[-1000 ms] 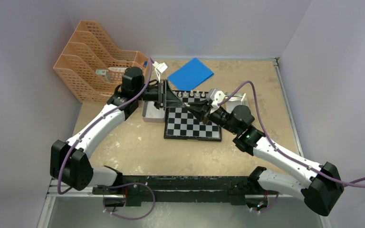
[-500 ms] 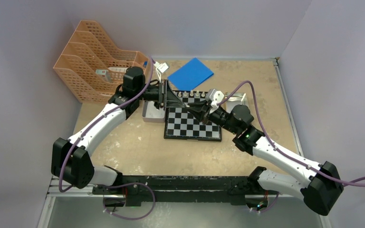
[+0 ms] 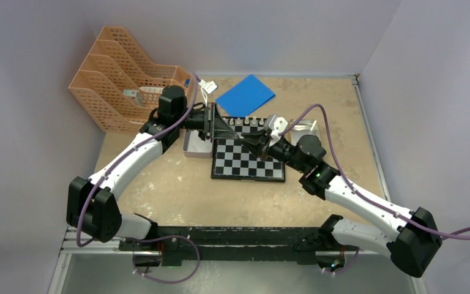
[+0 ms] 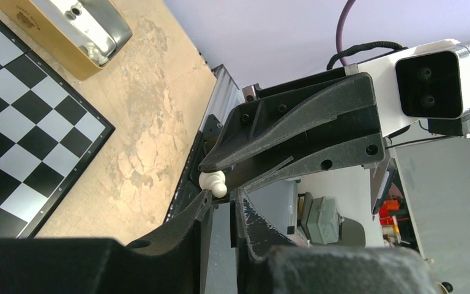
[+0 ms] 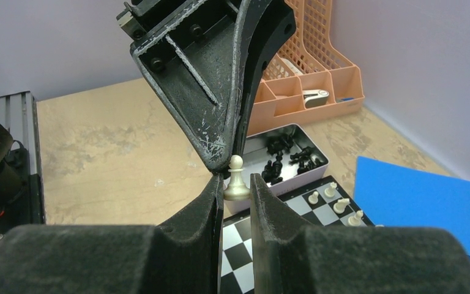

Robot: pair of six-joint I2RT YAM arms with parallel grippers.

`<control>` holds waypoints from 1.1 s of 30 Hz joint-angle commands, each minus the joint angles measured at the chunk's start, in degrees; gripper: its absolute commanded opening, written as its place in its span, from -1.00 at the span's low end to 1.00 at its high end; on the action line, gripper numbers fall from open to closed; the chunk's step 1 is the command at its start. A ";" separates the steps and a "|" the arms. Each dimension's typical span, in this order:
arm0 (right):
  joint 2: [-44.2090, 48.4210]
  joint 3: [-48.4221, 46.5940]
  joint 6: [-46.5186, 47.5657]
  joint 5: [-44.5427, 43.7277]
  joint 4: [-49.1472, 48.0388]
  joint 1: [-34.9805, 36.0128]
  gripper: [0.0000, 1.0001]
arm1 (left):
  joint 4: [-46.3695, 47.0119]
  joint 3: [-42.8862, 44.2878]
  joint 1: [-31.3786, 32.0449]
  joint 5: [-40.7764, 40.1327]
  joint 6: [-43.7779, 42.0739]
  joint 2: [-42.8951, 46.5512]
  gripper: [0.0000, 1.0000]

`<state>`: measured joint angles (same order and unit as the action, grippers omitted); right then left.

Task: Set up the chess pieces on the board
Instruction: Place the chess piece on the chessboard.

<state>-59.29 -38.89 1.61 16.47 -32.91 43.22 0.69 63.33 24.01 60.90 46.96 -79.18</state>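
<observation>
The right arm (image 3: pixel 343 197) is creeping toward 10 o'clock in the top view. Its elbow joint (image 3: pixel 317 176) and wrist (image 3: pixel 305 147) are both sitting slightly farther up and left than a second ago. The purple cable (image 3: pixel 311 108) looped above that wrist is shifting toward 9 o'clock with it. The right gripper (image 5: pixel 235 195) (clamped on a white pawn (image 5: pixel 236 177)) is holding still. The left arm's shoulder block (image 3: pixel 95 211) is edging toward 3 o'clock.
</observation>
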 commanded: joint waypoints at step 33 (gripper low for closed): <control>-1.45 -0.92 0.76 5.17 -2.42 0.55 -0.73 | -4.79 4.25 -0.10 -2.15 -6.40 0.04 -0.32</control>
<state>-61.12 -39.20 2.00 20.29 -32.69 43.51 -4.38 65.14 23.70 60.12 42.96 -79.40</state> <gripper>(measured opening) 0.202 0.344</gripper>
